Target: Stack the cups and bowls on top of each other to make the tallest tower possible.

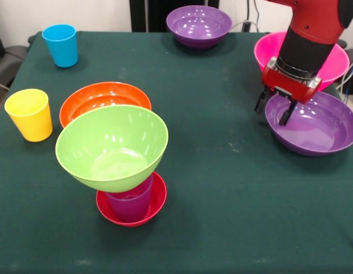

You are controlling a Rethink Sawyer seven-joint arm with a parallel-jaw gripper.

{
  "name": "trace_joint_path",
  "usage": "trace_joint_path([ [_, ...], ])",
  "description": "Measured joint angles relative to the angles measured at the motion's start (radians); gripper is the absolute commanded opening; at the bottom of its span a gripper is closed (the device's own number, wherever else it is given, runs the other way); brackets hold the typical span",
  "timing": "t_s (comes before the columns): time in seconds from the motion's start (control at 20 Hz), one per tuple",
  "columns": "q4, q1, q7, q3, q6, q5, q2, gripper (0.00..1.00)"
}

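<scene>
I observe the gripper (275,111) with fingers parted, straddling the left rim of the purple bowl (316,127); one finger (288,112) inside, one outside.

Front view. Tower (128,171) near front, left of centre: small bowl (156,200) at bottom, cup (132,202) standing in it, tilted bowl (113,145) resting on cup. Wide bowl (102,97) just behind tower. Two cups on left: one (29,114) near left edge, another (60,45) further back. Bowl (199,25) at far edge, centre. On right, gripper (273,109) over rim of near bowl (319,125); big bowl (273,48) behind it.
</scene>
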Motion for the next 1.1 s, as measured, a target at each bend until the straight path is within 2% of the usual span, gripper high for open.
trace_joint_path([
  [0.75, 0.013, -0.002, 0.0, 0.0, 0.0, 0.0, -0.036, 1.0],
  [0.8, 0.015, -0.003, 0.0, 0.0, 0.0, 0.0, -0.037, 0.0],
  [1.1, 0.019, -0.004, 0.0, 0.0, 0.0, 0.0, -0.039, 0.0],
])
